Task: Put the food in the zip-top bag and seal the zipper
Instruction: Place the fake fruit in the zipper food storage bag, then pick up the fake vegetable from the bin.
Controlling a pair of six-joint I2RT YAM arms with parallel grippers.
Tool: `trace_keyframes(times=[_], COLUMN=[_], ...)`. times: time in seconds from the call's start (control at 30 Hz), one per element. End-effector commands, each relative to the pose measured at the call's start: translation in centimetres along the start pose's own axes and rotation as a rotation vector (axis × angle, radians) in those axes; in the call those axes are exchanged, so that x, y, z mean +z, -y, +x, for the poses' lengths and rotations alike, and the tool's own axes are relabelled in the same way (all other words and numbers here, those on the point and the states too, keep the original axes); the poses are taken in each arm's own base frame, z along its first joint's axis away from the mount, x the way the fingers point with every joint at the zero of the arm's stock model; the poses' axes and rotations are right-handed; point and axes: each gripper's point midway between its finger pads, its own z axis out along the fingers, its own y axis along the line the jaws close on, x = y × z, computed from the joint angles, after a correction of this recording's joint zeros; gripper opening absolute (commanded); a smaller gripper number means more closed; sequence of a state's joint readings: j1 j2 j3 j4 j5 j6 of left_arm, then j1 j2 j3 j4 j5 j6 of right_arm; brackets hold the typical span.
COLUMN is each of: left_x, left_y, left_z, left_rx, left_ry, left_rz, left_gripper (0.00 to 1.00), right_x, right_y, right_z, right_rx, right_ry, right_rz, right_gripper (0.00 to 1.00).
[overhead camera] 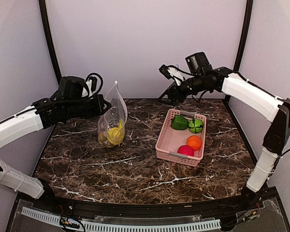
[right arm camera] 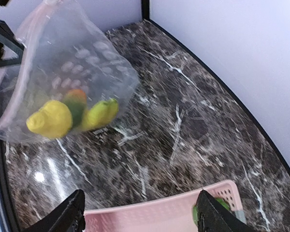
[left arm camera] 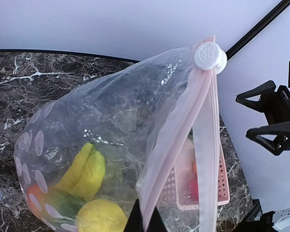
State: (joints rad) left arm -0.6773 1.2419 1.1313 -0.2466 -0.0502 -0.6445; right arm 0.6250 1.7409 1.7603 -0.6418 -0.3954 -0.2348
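While my left hand [overhead camera: 100, 105] grips the bag [overhead camera: 113, 121] by its mouth edge, my released right hand [left arm camera: 261, 116] should drop squarely over the green pepper [overhead camera: 179, 123] in the basket [overhead camera: 163, 145].

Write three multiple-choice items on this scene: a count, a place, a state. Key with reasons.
1. Foods in the basket: A two, B four, C six.
2. The banana lies: A in the basket, B beside the basket, C in the bag.
3. The right gripper is: A open and empty, B shut on the basket, C shut on the bag.
Key: 1 B, four pieces show inside it; 2 C, its yellow shows through the clear plastic; 3 A, its jaws stand apart, empty.
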Motion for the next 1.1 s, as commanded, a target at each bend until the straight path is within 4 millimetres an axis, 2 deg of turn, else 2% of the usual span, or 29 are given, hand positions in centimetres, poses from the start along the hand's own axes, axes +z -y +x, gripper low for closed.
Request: trace_keyframes(times=[0.0,0.07,0.1,0.23,0.3,0.4,0.5,0.53,0.57,0.6,0.63,0.67,0.73,0.9,1.07], left_x=[0.0,-1.0,-1.5,-2.1,-2.2,-3.3,-4.0,-3.3,-3.3,-2.6,-2.6,-2.2,-1.9,-1.9,-1.4], left_y=[-1.7,-3.0,-2.6,-0.9,-0.3,0.6,0.1,-0.9,-0.7,-1.4,-1.0,-0.7,-0.4,-0.1,0.2], left_z=[-0.3,-1.1,-2.1,-3.0,-3.2,-4.1,-4.5,-3.4,-3.7,-2.1,-2.2,-1.2,-0.3,0.1,1.6], left_rx=[0.130,0.175,0.198,0.231,0.230,0.238,0.278,0.297,0.317,0.330,0.339,0.339,0.323,0.272,0.236], left_ry=[-0.024,-0.009,0.009,0.018,0.020,0.068,0.074,0.011,-0.003,-0.086,-0.104,-0.150,-0.170,-0.134,-0.167], left_rz=[-0.095,-0.185,-0.187,-0.121,-0.094,-0.052,-0.095,-0.136,-0.142,-0.163,-0.151,-0.125,-0.084,-0.039,0.013], left_gripper=[0.01,0.01,0.01,0.01,0.01,0.01,0.01,0.01,0.01,0.01,0.01,0.01,0.01,0.01,0.01], right_x=[-0.5,-0.5,-0.5,0.1,0.5,1.3,2.1,2.4,2.7,3.0,3.3,3.7,4.4,5.8,6.8], right_y=[4.1,5.0,5.3,6.3,7.7,9.1,10.4,10.9,11.3,11.6,12.0,12.3,12.9,14.0,14.9], right_z=[4.5,6.6,7.6,11.2,12.5,14.1,15.4,15.8,16.1,16.5,16.9,17.2,17.7,17.8,18.9], right_rx=[0.014,-0.011,-0.030,-0.119,-0.143,-0.162,-0.148,-0.142,-0.143,-0.146,-0.151,-0.155,-0.152,-0.153,-0.171], right_ry=[-0.096,-0.148,-0.170,-0.276,-0.326,-0.377,-0.407,-0.415,-0.425,-0.435,-0.445,-0.452,-0.462,-0.466,-0.494], right_rz=[0.107,0.112,0.110,0.108,0.159,0.199,0.211,0.212,0.212,0.210,0.208,0.203,0.199,0.202,0.211], right_gripper=[0.73,0.69,0.67,0.62,0.58,0.56,0.56,0.56,0.57,0.58,0.60,0.61,0.63,0.70,0.77])
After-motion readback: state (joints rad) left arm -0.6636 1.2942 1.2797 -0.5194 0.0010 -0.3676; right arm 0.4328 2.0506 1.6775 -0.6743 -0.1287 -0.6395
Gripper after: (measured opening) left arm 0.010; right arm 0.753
